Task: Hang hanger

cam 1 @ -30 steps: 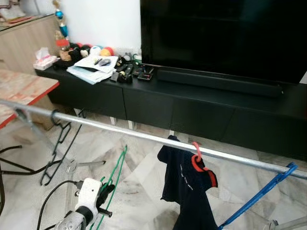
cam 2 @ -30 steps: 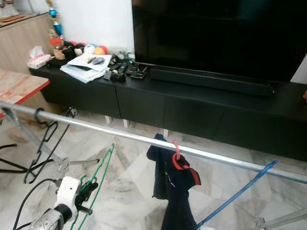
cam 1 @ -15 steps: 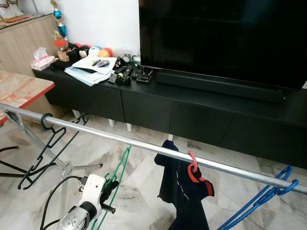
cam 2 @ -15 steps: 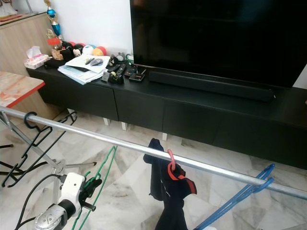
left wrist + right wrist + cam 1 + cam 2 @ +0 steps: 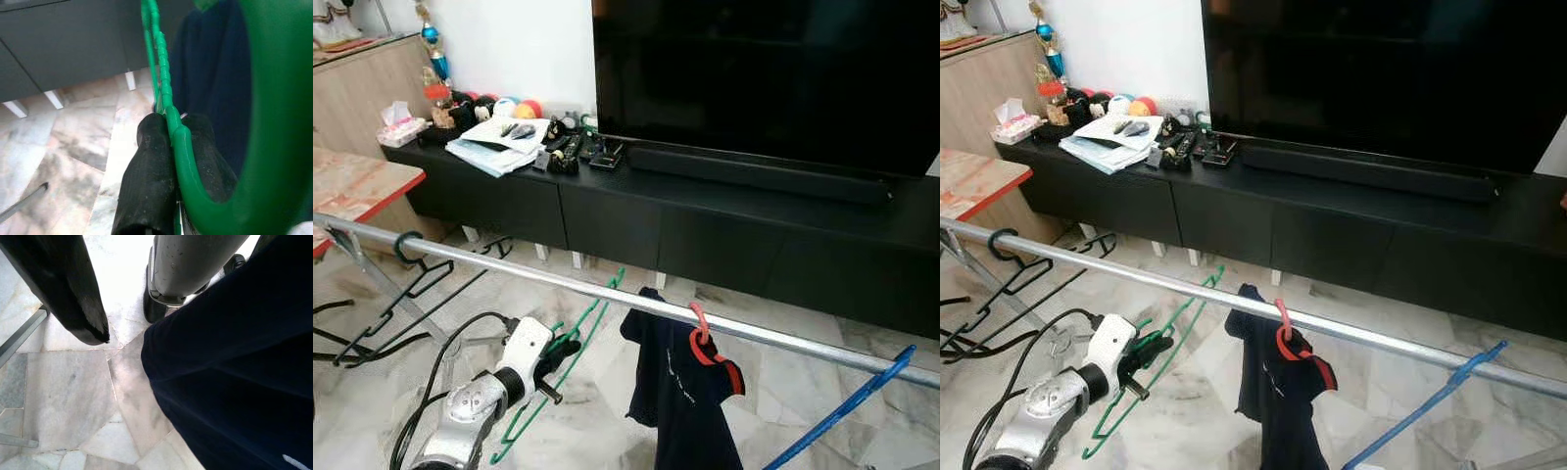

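Observation:
My left gripper [image 5: 565, 349] is shut on a green wire hanger [image 5: 592, 318], pinching its wire between both black fingers [image 5: 149, 166]. The hanger tilts up and away, and its upper end reaches the silver drying-rack rail [image 5: 509, 264] just left of a navy shirt [image 5: 685, 392] on a red hanger [image 5: 701, 338]. I cannot tell whether that end rests on the rail. In the left wrist view the green hanger [image 5: 168, 98] runs toward the navy cloth. The right wrist view has one black finger [image 5: 63, 284] above the marble floor, beside dark navy cloth [image 5: 234, 362].
A black hanger [image 5: 401, 294] hangs at the rail's left end and a blue hanger [image 5: 842, 411] at its right end. Behind the rack stand a low black TV cabinet [image 5: 705, 215], a big TV [image 5: 764, 78] and clutter. A red-edged table [image 5: 362, 181] is at left.
My left arm has lifted the green hanger up and forward, so its upper end has come up to the rail. The blue hanger has swung on the rail.

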Controlling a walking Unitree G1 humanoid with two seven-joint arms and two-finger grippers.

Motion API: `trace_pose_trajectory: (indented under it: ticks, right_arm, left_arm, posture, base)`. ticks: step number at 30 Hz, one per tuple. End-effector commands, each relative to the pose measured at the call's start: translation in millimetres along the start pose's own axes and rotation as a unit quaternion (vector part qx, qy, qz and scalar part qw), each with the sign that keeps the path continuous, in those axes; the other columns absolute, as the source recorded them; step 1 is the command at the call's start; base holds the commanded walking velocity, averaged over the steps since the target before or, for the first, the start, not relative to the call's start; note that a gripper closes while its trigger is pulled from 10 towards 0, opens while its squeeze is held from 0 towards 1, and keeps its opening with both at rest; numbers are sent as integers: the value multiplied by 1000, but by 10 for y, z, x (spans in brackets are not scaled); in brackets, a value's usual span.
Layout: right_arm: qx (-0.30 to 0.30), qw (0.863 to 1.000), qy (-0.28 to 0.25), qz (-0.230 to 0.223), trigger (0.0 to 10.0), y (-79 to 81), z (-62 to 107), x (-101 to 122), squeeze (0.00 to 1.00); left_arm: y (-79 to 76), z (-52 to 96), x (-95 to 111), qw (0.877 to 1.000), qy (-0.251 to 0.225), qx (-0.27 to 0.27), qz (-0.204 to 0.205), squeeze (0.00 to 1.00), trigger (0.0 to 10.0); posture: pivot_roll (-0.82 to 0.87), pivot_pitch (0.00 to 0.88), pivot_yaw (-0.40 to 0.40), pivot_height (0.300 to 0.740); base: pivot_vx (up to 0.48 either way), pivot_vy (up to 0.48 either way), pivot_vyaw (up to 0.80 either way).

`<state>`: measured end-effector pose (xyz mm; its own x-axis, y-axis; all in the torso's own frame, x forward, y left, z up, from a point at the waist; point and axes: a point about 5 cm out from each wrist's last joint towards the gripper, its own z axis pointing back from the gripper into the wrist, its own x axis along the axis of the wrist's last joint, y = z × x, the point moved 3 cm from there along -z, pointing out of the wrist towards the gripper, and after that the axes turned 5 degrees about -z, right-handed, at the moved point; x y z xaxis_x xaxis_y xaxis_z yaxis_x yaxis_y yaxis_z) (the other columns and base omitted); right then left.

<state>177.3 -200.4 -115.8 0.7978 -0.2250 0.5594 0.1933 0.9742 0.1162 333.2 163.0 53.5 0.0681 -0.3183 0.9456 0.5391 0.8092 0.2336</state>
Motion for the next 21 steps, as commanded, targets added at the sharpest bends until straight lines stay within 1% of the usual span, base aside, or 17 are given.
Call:
trace_pose_trajectory:
  ticks: [1, 2, 5, 8, 14, 15, 21]
  right_arm:
    - [-1, 1000, 9, -2, 10000, 6, 3, -41, 0]
    - [-1, 1000, 9, -2, 10000, 6, 3, -41, 0]
    - [-1, 1000, 9, 0, 10000, 5, 3, -40, 0]
    - [-2, 1000, 8, -1, 10000, 3, 3, -39, 0]
    - [-3, 1000, 9, -2, 10000, 2, 3, -40, 0]
    - [-2, 1000, 9, -2, 10000, 6, 2, -42, 0]
    - [-1, 1000, 10, -4, 10000, 16, 1, -44, 0]
  left_arm:
    - [88, -5, 26, 1000, 4, 12, -5, 0, 10000]
    - [88, -5, 26, 1000, 4, 12, -5, 0, 10000]
    - [218, -59, 122, 999, -8, 51, 11, 0, 10000]
    - [257, -84, 154, 998, -12, 62, 24, 0, 10000]
    - [272, -144, 196, 997, -17, 71, 37, 0, 10000]
    - [263, -182, 235, 996, -25, 74, 48, 0, 10000]
    - [267, -251, 332, 994, -44, 83, 61, 0, 10000]
  posture:
    - [47, 34, 24, 740]
    - [47, 34, 24, 740]
    - [47, 34, 24, 740]
    - [47, 34, 24, 740]
    - [47, 34, 24, 740]
    - [41, 31, 30, 740]
    - [41, 34, 31, 740]
  base:
    - [0, 0, 0]
    - [0, 0, 0]
    - [0, 0, 0]
    - [0, 0, 0]
    - [0, 0, 0]
    - [0, 0, 0]
    - [0, 0, 0]
